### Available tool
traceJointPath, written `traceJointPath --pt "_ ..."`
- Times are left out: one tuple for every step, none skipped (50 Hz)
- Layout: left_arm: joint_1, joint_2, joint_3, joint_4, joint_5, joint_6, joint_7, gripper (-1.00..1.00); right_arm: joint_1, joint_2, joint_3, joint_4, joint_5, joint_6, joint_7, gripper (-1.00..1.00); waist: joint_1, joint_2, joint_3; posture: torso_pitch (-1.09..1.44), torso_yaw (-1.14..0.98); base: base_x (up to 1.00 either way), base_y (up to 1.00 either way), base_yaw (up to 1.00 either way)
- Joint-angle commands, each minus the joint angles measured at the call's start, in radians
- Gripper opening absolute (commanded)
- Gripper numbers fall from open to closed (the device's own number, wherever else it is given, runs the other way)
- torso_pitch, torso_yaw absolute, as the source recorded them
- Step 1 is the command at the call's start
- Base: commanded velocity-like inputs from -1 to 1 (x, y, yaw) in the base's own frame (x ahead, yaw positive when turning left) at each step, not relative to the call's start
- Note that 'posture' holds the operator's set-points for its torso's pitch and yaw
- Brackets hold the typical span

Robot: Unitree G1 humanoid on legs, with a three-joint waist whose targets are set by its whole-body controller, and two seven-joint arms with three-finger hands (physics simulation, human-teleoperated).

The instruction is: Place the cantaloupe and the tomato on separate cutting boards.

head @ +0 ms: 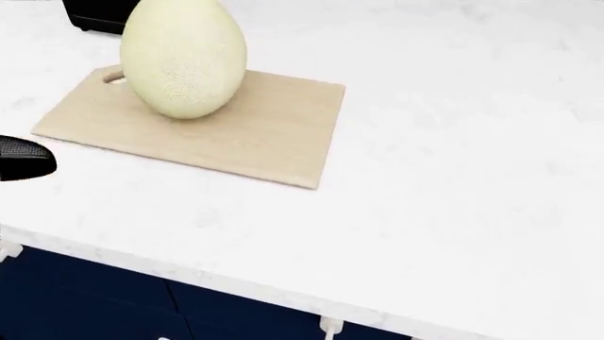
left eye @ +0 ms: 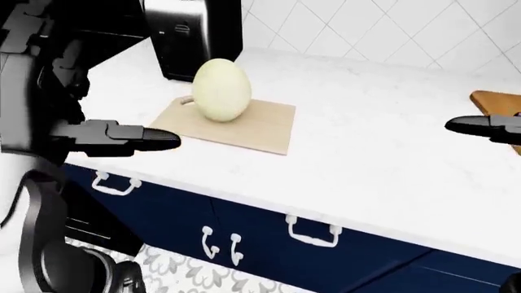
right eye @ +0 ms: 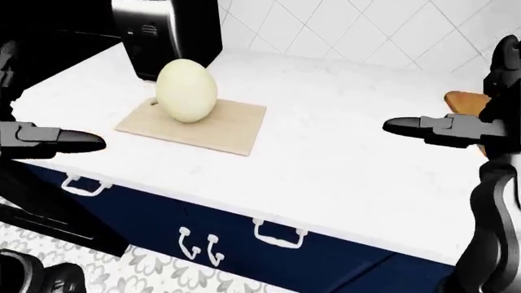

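One cantaloupe (left eye: pixel 220 90) stands upright on the pale cutting board (left eye: pixel 262 126), on the white counter (left eye: pixel 383 152), free of both hands. The left robot hand (left eye: pixel 122 137) hangs apart from it at the left of the left-eye view, fingers stretched out and holding nothing. The right robot hand (right eye: pixel 440 129) is also released, near a second wooden board (right eye: pixel 464 104) at the right edge. A dark appliance (left eye: pixel 195 33) stands behind the cantaloupe.

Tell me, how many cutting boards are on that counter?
2. A pale cutting board lies under the cantaloupe; a darker board shows at the left-eye view's right edge, mostly cut off. Others may lie outside the views.
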Motion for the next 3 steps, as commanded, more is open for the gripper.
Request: traceJointPath --pt "0.0 0.016 0.027 -0.033 -0.029 -0.005 0.005 1.0 -0.009 -0.032 -0.032 -0.023 0.043 -0.02 -0.013 1.0 0.0 -0.002 -0.017 0.0 0.0 0.0 0.0 0.0" --pt "0.021 0.021 0.055 -0.049 -0.039 -0.002 0.001 1.0 -0.003 -0.045 -0.056 -0.029 0.063 -0.009 -0.017 1.0 0.0 -0.002 -0.016 0.0 0.0 0.0 0.0 0.0" --pt "0.054 0.023 0.085 -0.064 -0.049 -0.01 -0.002 1.0 0.004 -0.057 -0.081 -0.034 0.085 0.001 -0.02 1.0 0.0 -0.002 -0.016 0.0 0.0 0.0 0.0 0.0"
